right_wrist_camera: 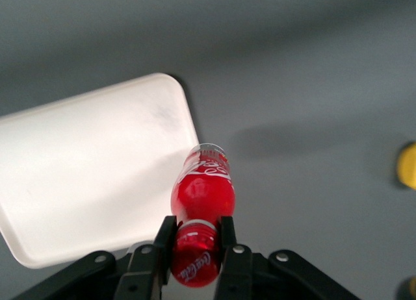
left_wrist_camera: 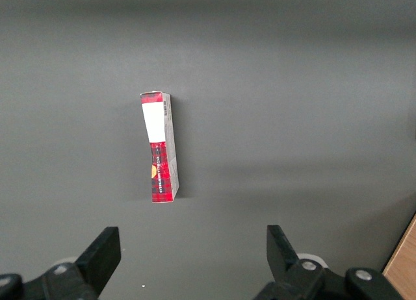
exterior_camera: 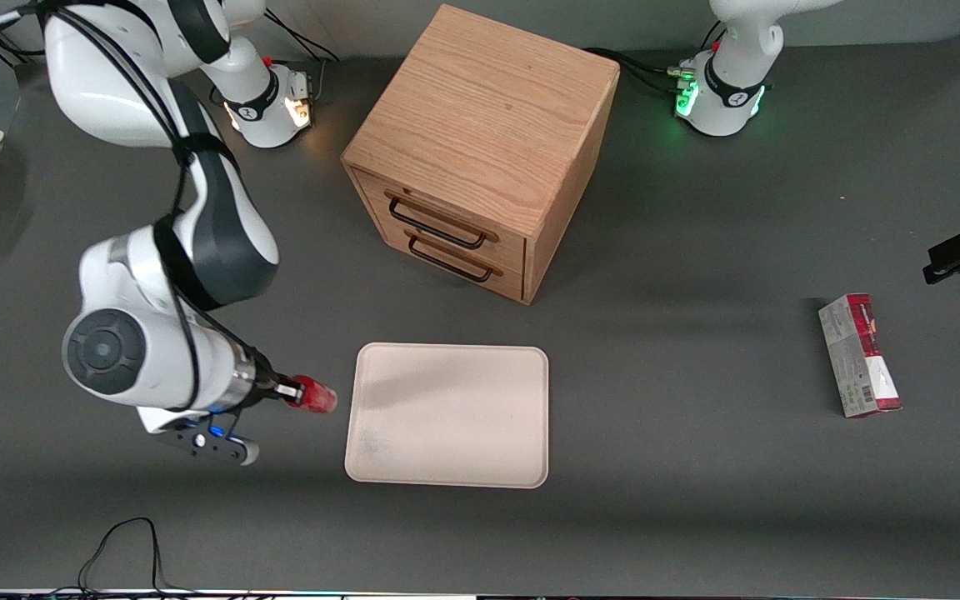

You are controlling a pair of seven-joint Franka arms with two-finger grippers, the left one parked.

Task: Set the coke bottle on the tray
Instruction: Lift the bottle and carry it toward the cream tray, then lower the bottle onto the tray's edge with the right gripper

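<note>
Gripping the coke bottle (right_wrist_camera: 202,197) at its neck just below the red cap: the right arm's gripper (exterior_camera: 295,392) has both fingers (right_wrist_camera: 164,243) pinched on it, cap end up at the fingers, base hanging away from the wrist camera. In the front view the coke bottle (exterior_camera: 315,395) shows as a small red shape sticking out of the gripper toward 3 o'clock, just beside the tray (exterior_camera: 449,415) at the tray's 9 o'clock edge and not yet over it. In the wrist view the gripper (right_wrist_camera: 195,245) holds the bottle by the neck, its base near the rounded corner of the tray (right_wrist_camera: 84,170), with the body overlapping the rim in that line of sight; whether the bottle is clear of the table or touching it, cannot tell. Tray is cream, flat, low rim, nothing on it, lying flat on the dark grey table (exterior_camera: 697,500). Wooden drawer cabinet (exterior_camera: 480,150) with two black-handled drawers sits at 12 o'clock from the tray, farther from the front camera. Red-and-grey carton (exterior_camera: 858,355) lies flat well apart toward the parked arm's end of the table, roughly 3 o'clock from the tray; the same carton (left_wrist_camera: 160,148) shows in the left wrist view. A yellow lump (right_wrist_camera: 407,165) is partly visible on the table in the right wrist view.
</note>
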